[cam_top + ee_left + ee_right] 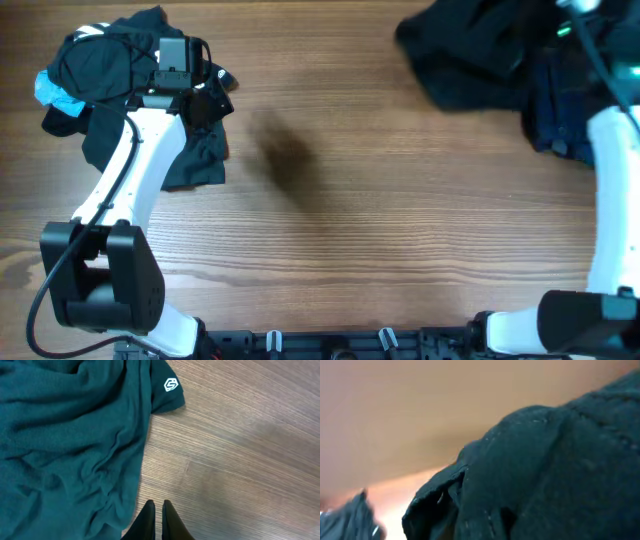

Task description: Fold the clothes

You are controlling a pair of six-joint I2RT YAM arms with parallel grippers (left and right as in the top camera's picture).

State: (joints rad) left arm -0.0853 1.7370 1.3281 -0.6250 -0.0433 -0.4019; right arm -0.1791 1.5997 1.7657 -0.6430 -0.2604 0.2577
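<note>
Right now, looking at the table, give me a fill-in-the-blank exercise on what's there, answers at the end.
1. The left fingers are ____, not open.
2. The small logo on the dark garment is ____.
3. The light-blue piece lies on the ____ side of the table.
4. The tabletop has a ____ grain.
Missing words: shut; white; left; wood.

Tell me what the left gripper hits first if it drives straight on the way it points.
Likely bare table beside the dark garment's edge, since the shut left gripper points down along that edge. The garment's logo corner lies further ahead; depth is unclear.
</note>
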